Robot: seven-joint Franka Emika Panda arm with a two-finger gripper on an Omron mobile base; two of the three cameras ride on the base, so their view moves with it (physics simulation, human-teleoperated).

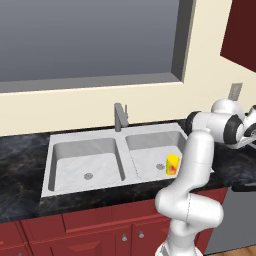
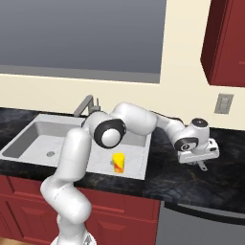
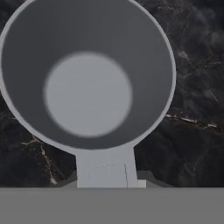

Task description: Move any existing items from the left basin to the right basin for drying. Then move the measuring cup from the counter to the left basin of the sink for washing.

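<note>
Hovering gripper (image 2: 201, 161) low over measuring cup (image 3: 87, 74) handle on right counter (image 2: 191, 186), finger state unclear, yellow cup (image 2: 117, 162) already drying in right basin (image 1: 150, 150).

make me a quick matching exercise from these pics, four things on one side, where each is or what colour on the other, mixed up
Things:
1. yellow cup
2. measuring cup
3. faucet
4. cabinets

Places or colours:
A. red, under the counter
B. behind the sink's divider
C. on the black counter, right of the sink, under the claw
D. standing in the right basin

Pairs: 1-D, 2-C, 3-B, 4-A
</note>
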